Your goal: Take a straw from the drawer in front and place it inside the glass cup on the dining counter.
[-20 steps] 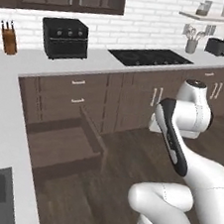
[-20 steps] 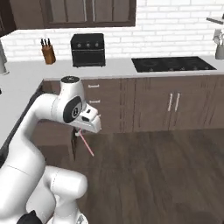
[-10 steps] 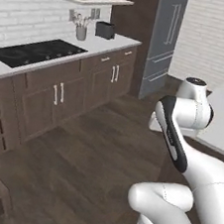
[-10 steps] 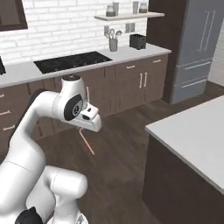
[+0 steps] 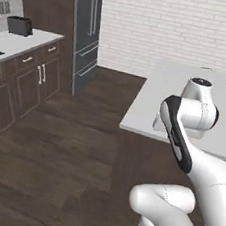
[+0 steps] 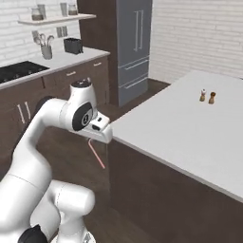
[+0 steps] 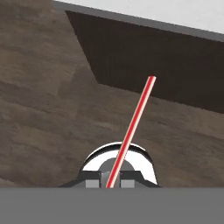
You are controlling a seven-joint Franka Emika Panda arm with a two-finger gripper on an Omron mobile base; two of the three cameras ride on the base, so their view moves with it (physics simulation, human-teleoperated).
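Straw (image 7: pixel 130 133) is in the tool (image 7: pixel 109 181), pinched at its lower end between the two fingers, and in the hand view it runs up toward 1 o'clock, its free tip over the dark side of the surface's base. From the right base view the straw (image 6: pixel 96 154) hangs below the hand, slanting down toward 5 o'clock over the wooden floor (image 6: pixel 142 102), just beside the near corner of the surface (image 6: pixel 190 133). So the tool is clamped on the straw, held off the floor, not over the white top. Two small shakers (image 6: pixel 207 97) stand well apart from it, far across the top at about 2 o'clock from the hand. In the left base view the surface (image 5: pixel 152 100) lies behind the arm at 1 o'clock, the fridge (image 5: pixel 88 31) at 11 o'clock, and the toaster (image 5: pixel 19 25) at 10 o'clock on the kitchen worktop
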